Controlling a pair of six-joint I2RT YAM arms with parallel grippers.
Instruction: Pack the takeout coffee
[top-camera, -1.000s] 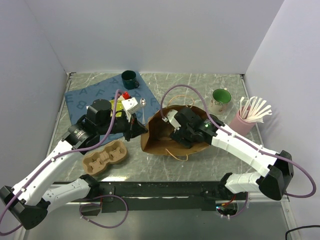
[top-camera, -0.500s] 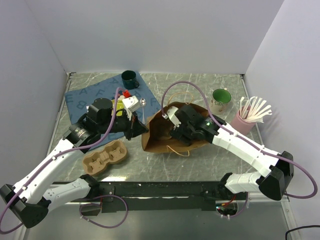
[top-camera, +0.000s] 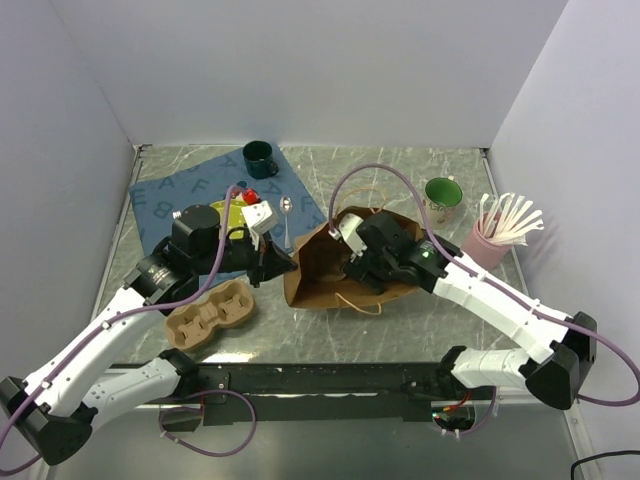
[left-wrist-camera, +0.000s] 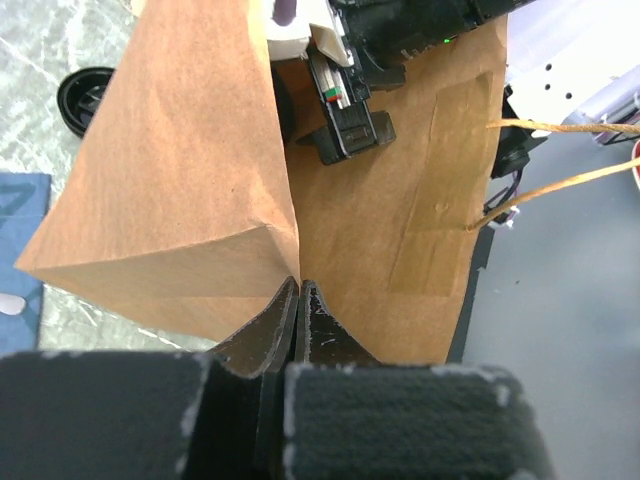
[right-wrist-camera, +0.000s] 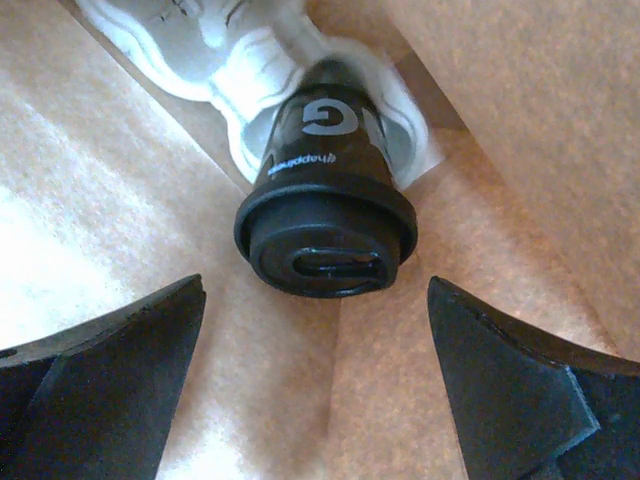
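Takeout coffee (right-wrist-camera: 325, 225) lies in the bag (left-wrist-camera: 190, 160), right gripper (right-wrist-camera: 315, 320) open either side of it. The left gripper (left-wrist-camera: 298, 300) pinches the bag's edge, which could slip free.

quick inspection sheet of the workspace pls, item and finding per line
surface: marbled table, blue lettered mat at far left
job's things: takeout coffee, lid on, inside the brown paper bag
clutter: dark green mug, white mug, pink cup of white sticks, cardboard cup carrier, spoon
grippers: left gripper shut on the bag's edge; right gripper open inside the bag, fingers either side of the coffee
cables: purple cables loop over both arms, one above the bag
surroundings: white walls on three sides
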